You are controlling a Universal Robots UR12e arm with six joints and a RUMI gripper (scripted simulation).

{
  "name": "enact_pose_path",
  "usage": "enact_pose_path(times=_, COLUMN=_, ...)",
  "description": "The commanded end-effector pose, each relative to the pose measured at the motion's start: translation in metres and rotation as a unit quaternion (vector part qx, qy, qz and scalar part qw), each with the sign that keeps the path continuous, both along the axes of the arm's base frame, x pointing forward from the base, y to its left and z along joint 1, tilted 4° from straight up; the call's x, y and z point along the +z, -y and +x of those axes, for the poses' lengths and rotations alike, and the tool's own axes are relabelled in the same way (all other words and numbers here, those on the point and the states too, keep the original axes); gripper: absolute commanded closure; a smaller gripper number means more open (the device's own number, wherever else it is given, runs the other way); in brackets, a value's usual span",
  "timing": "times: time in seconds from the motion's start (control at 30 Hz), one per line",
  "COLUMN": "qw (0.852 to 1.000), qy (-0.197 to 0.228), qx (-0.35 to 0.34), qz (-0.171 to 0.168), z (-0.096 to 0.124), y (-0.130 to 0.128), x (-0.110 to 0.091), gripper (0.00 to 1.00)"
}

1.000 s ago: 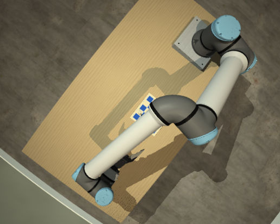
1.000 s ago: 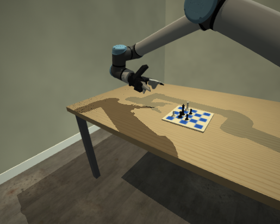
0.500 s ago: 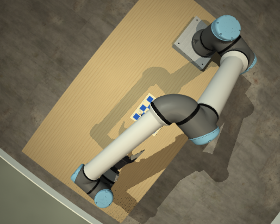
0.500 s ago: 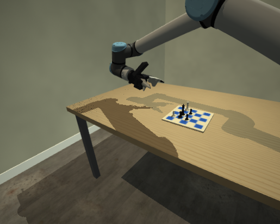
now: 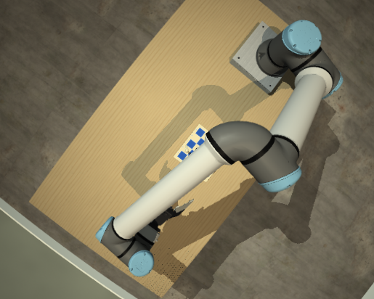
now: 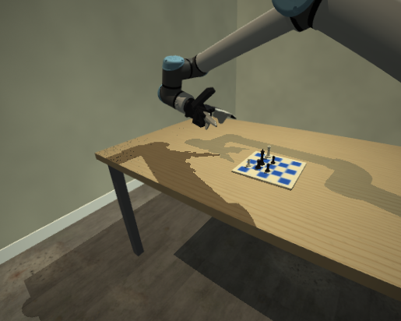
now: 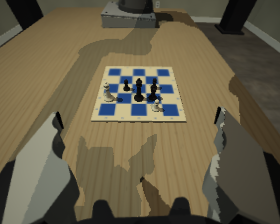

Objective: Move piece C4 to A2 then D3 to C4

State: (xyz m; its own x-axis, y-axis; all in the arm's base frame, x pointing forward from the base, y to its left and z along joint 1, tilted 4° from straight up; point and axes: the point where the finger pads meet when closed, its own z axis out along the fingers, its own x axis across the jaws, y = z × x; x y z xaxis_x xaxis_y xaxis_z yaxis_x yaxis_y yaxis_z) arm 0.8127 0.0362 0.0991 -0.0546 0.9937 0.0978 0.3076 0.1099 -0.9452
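The blue and cream board [image 5: 200, 132] [image 6: 284, 181] [image 7: 170, 110] lies on the table; its edge labels are too small to read. A tall white piece [image 6: 269, 152] [image 7: 108, 93] stands at the wrist view's left side. A tall black piece [image 6: 262, 156] [image 7: 139, 91] is in the middle column. A small black piece [image 6: 273, 160] [image 7: 126, 86] is behind its left. Two black pieces stand to its right, the nearer one [image 6: 258, 164] [image 7: 152, 95] and the farther one [image 6: 268, 167] [image 7: 154, 85]. A short white piece [image 6: 248, 163] [image 7: 156, 105] is in the nearest row. My gripper [image 6: 223, 121] [image 7: 138, 110] is open and empty, above the table, short of the board.
The arm's forearm [image 5: 169, 189] covers much of the board in the top view. The arm's metal base plate [image 5: 247, 54] [image 7: 128, 20] sits at the table's far end. The wooden table [image 5: 107, 145] [image 6: 337, 230] [image 7: 41, 75] carries broad arm shadows.
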Motion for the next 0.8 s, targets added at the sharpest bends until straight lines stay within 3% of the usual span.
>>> enact_pose_path(times=0.0, qw=0.999, qy=0.038, qx=-0.003, qz=0.009, z=-0.007, y=-0.001, x=0.002, gripper=0.0)
enact_pose_path(times=0.13, qw=0.998, qy=0.055, qx=-0.005, qz=0.013, z=-0.01, y=-0.001, x=0.002, gripper=0.0)
enact_pose_path(times=0.53, qw=0.983, qy=0.176, qx=-0.007, qz=0.043, z=-0.039, y=-0.005, x=0.004, gripper=0.0)
enact_pose_path(times=0.63, qw=0.983, qy=0.176, qx=-0.007, qz=0.043, z=-0.039, y=-0.005, x=0.004, gripper=0.0)
enact_pose_path(times=0.77, qw=0.972, qy=0.229, qx=-0.004, qz=0.055, z=-0.053, y=-0.007, x=0.004, gripper=0.0)
